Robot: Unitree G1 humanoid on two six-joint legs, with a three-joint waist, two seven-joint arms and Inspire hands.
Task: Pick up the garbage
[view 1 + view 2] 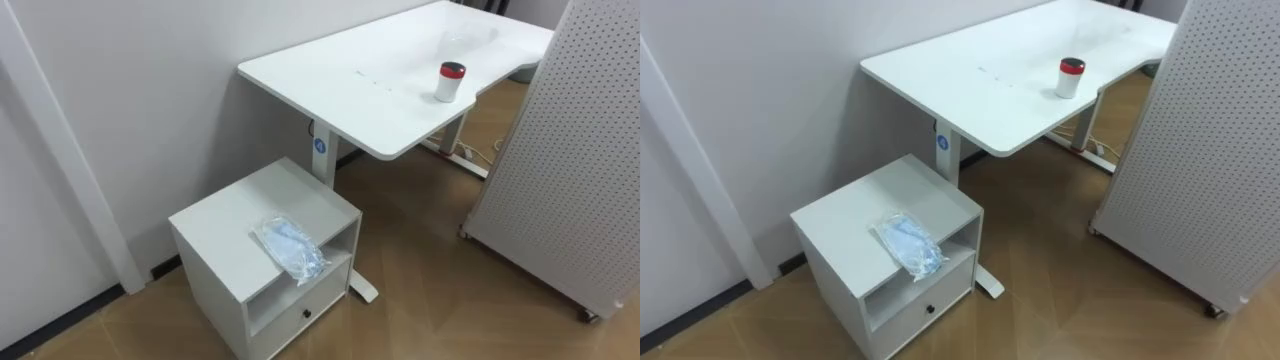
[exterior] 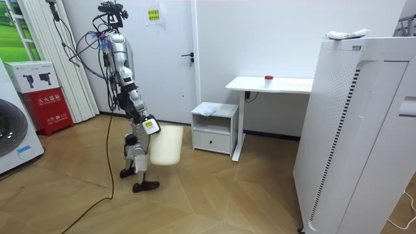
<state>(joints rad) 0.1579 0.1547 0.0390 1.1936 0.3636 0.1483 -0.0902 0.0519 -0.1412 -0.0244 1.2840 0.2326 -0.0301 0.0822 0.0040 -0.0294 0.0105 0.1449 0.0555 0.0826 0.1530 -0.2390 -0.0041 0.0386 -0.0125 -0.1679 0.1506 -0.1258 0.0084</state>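
Standing short of the white cabinet (image 1: 225, 212), garbage not yet picked.
Crumpled bluish plastic bag (image 1: 290, 247) lies on cabinet top at the near right edge, one end overhanging the open shelf. Risk: a sideways brush would likely tip it over the edge onto the wood floor (image 1: 430, 300); thin film may slip from a shallow pinch (light, slick, I judge). Right robot hand (image 2: 148, 123) sits low at a pale bin (image 2: 166, 144) in the room view; closed. White tabletop (image 1: 380, 90) far right carries a red-lidded canister (image 1: 449, 82); perforated panel (image 1: 580, 150) stands right.
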